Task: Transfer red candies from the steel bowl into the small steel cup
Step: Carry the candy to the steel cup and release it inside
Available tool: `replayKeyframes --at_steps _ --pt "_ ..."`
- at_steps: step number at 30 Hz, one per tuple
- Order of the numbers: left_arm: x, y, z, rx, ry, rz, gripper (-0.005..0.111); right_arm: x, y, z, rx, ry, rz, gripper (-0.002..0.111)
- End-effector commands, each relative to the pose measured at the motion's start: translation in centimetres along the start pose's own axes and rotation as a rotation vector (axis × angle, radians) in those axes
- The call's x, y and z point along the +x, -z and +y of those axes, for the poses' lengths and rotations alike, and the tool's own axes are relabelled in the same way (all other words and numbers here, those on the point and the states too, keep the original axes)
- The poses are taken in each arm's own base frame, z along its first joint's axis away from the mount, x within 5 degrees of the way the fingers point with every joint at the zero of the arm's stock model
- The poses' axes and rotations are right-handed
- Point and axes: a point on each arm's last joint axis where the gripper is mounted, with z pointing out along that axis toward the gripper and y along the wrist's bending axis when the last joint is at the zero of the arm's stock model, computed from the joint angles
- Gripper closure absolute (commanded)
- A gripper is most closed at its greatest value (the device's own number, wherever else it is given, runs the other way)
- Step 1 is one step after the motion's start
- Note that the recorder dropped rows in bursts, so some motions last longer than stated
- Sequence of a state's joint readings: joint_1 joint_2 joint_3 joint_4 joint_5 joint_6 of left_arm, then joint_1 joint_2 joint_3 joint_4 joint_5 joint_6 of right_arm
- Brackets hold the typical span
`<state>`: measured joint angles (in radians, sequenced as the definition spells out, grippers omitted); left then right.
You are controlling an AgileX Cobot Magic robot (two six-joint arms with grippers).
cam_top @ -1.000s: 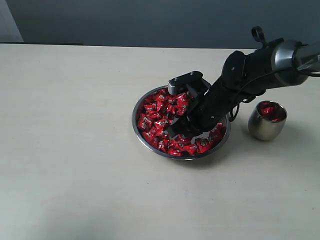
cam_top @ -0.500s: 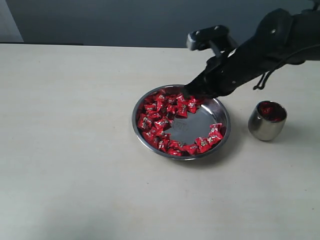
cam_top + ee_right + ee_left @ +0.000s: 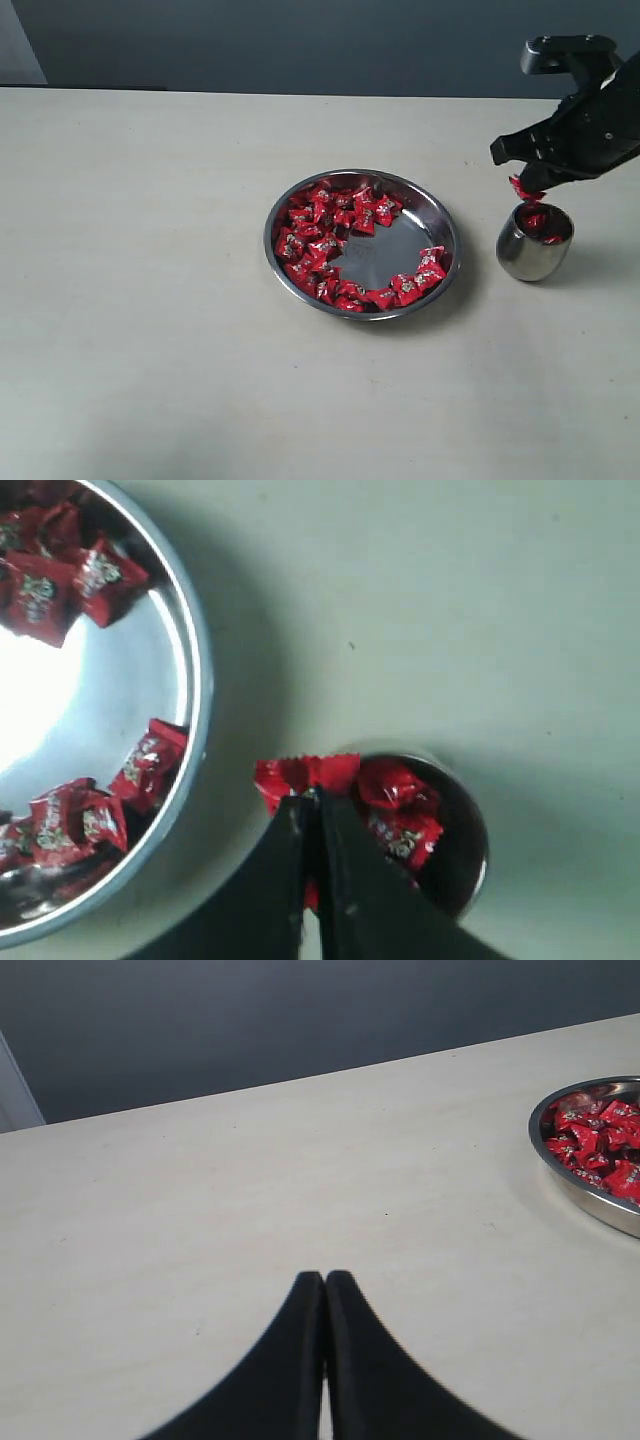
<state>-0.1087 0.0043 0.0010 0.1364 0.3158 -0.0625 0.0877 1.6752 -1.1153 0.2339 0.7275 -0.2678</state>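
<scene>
Your right end effector (image 3: 526, 182) has its two fingers pressed almost together, and between the tips it pinches one red candy (image 3: 524, 190) by the wrapper. In the right wrist view the same end effector (image 3: 311, 802) holds this candy (image 3: 300, 777) just over the rim of the small steel cup (image 3: 472, 852), at the side of the cup that faces the steel bowl (image 3: 193, 685). The candy hangs in the air just above the cup and does not touch it. The right arm comes in from the right edge of the exterior view, raised above the surface (image 3: 150, 300), and the end effector points down and to the left toward the cup.

The small steel cup (image 3: 533, 250) stands upright on the surface, to the right of the steel bowl (image 3: 398, 250) and apart from it. Some red candies already lie inside the cup.

The steel bowl holds many red candies (image 3: 318, 238). They lie mostly along its left half and along the near rim, and the middle and right part of the bottom is bare metal.

Your left end effector (image 3: 324, 1286) is fully closed and holds nothing. It hangs over the bare surface, and the steel bowl (image 3: 588, 1203) is well away from it at the edge of the left wrist view.
</scene>
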Motion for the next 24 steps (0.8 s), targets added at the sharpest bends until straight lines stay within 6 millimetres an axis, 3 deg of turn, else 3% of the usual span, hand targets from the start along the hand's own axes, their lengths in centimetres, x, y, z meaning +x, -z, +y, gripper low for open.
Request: replayKeyframes --at_steps 1,15,17,21,24 --pt "-0.1 0.04 -0.02 0.003 0.006 -0.011 0.106 0.67 0.31 -0.6 0.04 -0.023 0.058 0.108" --pt "-0.1 0.04 -0.02 0.003 0.006 -0.011 0.106 0.7 0.21 -1.15 0.098 -0.045 0.062 0.107" --pt "-0.1 0.04 -0.02 0.003 0.006 -0.011 0.106 0.72 0.21 -1.14 0.098 -0.045 0.064 0.099" --pt "-0.1 0.04 -0.02 0.003 0.006 -0.011 0.106 0.66 0.21 -1.16 0.1 -0.052 0.057 0.071" --pt "-0.1 0.04 -0.02 0.003 0.006 -0.011 0.106 0.51 0.2 -1.2 0.104 -0.052 0.04 0.069"
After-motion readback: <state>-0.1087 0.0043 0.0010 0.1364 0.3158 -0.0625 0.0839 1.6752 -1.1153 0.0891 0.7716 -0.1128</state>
